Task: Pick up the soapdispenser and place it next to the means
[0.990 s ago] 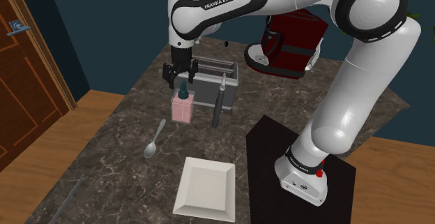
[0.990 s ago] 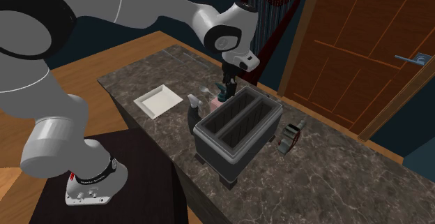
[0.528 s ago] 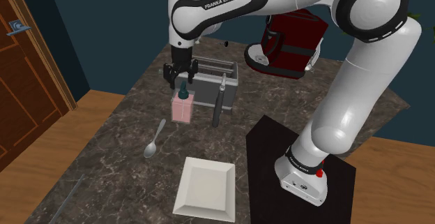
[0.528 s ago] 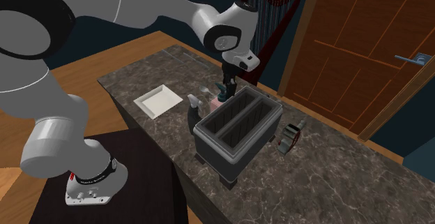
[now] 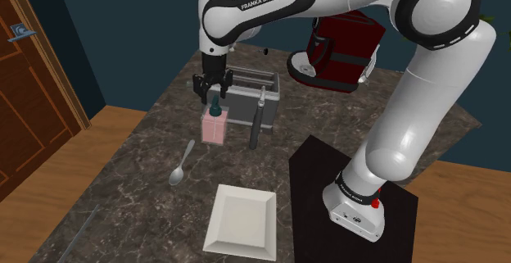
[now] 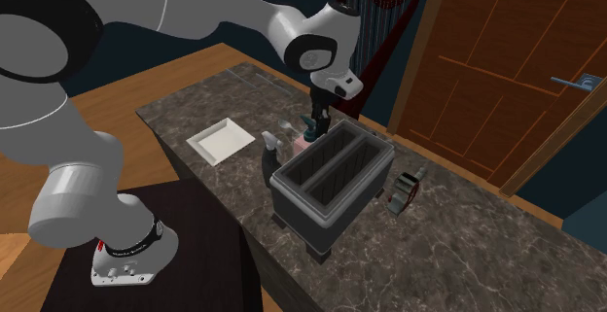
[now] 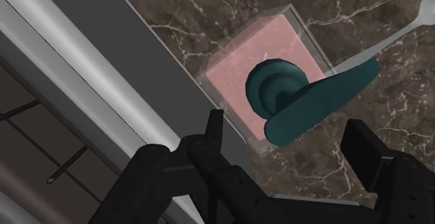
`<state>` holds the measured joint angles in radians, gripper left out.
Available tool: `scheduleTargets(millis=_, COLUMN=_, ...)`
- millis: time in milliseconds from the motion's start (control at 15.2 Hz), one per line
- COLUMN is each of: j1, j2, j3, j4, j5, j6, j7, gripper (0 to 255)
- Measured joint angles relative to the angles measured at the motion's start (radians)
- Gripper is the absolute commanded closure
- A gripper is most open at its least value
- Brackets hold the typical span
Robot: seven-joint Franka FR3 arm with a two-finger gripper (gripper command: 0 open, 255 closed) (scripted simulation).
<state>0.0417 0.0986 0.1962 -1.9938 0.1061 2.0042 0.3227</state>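
The soap dispenser [image 5: 214,128] is a clear pink block with a dark teal pump, upright on the marble counter against the front of a grey toaster [image 5: 253,106]. In the wrist view its pump head [image 7: 277,93] and long spout lie between my two black fingers without touching them. My gripper [image 5: 213,91] hangs open just above the pump, pointing down. From the second exterior view the gripper [image 6: 314,125] stands over the dispenser [image 6: 303,148], which is partly hidden behind the toaster [image 6: 326,179].
A spoon [image 5: 182,165] lies on the counter near the dispenser. A dark-handled utensil [image 5: 255,122] leans at the toaster's front. A white square plate [image 5: 243,220] sits nearer the stand, and a red coffee machine [image 5: 340,48] stands behind. A small dark object [image 6: 407,191] lies beyond the toaster.
The gripper has edged very slightly to the shoulder view's right above the pump. The dispenser and everything else stay put.
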Motion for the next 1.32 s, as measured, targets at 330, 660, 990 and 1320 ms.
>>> scheduleTargets(millis=330, j1=-0.001, j2=-0.010, j3=-0.002, j4=0.024, j5=-0.001, j6=-0.036, j7=0.006, gripper=255)
scheduleTargets(millis=660, j1=0.001, j2=-0.016, j3=0.000, j4=0.064, j5=0.003, j6=-0.097, j7=0.008, gripper=255)
scheduleTargets(millis=990, j1=0.028, j2=-0.103, j3=0.024, j4=-0.052, j5=0.007, j6=0.011, j7=0.091, gripper=0)
scheduleTargets(millis=1320, j1=0.053, j2=-0.161, j3=0.054, j4=-0.174, j5=0.004, j6=0.151, j7=0.179, gripper=0)
